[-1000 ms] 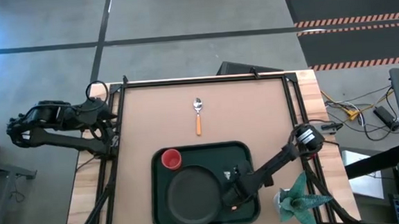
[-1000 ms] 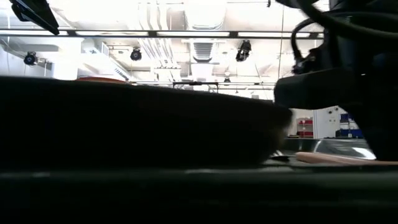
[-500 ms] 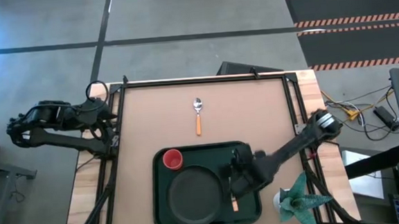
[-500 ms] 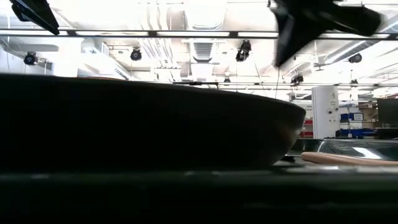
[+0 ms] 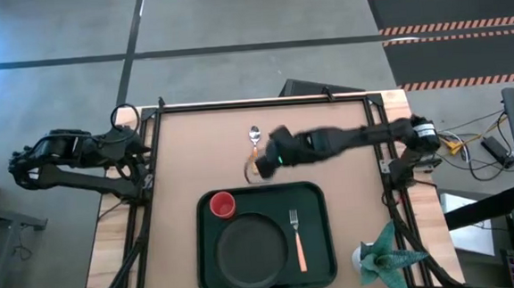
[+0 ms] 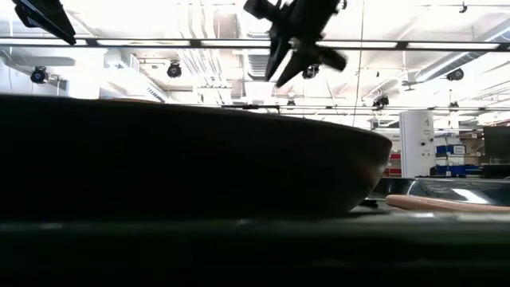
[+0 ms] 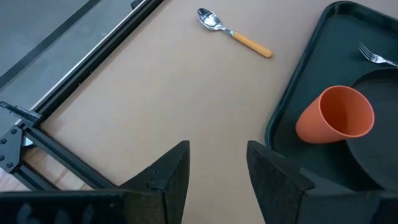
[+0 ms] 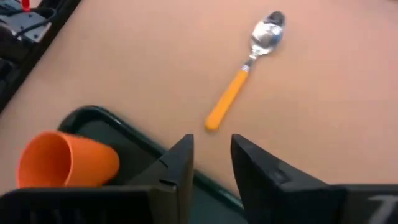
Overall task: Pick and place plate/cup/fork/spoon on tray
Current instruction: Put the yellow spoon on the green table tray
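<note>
R gripper (image 5: 263, 164) now over spoon (image 5: 255, 146)

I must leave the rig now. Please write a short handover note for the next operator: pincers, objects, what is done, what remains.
Right pincer: open, empty, above the spoon's handle end, near the tray's far rim.
Left pincer: open, empty, parked at the table's left edge.
On the tray: plate, cup beside it, fork to the plate's right.
Spoon: on the bare table beyond the tray.
Done: plate, cup, fork. Left: grasp the spoon and place it on the tray.
</note>
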You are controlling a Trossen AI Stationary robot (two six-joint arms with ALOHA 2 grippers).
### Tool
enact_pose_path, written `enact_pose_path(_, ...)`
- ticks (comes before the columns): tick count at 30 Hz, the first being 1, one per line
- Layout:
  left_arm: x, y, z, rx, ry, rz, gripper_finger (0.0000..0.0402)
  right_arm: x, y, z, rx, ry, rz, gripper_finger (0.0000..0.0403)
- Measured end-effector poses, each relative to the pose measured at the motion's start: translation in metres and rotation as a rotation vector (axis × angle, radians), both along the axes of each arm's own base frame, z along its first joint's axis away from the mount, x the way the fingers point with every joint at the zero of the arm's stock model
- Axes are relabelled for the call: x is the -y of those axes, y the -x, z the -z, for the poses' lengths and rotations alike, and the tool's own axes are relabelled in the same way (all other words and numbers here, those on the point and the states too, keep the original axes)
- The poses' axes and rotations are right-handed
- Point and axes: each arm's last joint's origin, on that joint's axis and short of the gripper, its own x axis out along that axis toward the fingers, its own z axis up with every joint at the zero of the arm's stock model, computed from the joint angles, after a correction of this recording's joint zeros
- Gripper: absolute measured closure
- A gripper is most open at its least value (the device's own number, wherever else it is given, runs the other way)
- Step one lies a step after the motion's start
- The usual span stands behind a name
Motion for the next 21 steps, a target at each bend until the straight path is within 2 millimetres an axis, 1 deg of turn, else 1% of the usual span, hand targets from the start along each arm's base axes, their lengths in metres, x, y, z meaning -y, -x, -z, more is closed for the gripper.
enact_pose_path(4,0.000,0.000,0.000,0.000,0.000,0.000,0.0259,0.041,-0.011,0.012,0.020,-0.090,-0.030,0.0283)
enact_pose_path(8,0.000,0.001,0.000,0.001,-0.001,0.000,0.0259,0.065,-0.020,0.029,0.032,-0.153,-0.048,0.0277)
enact_pose_path(11,0.000,0.001,0.000,0.003,-0.001,0.000,0.0259,0.075,-0.027,0.047,0.003,-0.192,-0.056,0.0277)
enact_pose_path(15,0.000,0.002,0.000,0.004,-0.001,0.000,0.0259,0.081,-0.041,0.072,-0.042,-0.246,-0.103,0.0272)
enact_pose_path(18,0.000,0.002,0.000,0.004,-0.001,0.000,0.0259,0.087,-0.053,0.086,-0.060,-0.270,-0.136,0.0268)
enact_pose_path(21,0.000,0.002,0.000,0.003,-0.001,0.000,0.0259,0.096,-0.065,0.096,-0.070,-0.281,-0.155,0.0264)
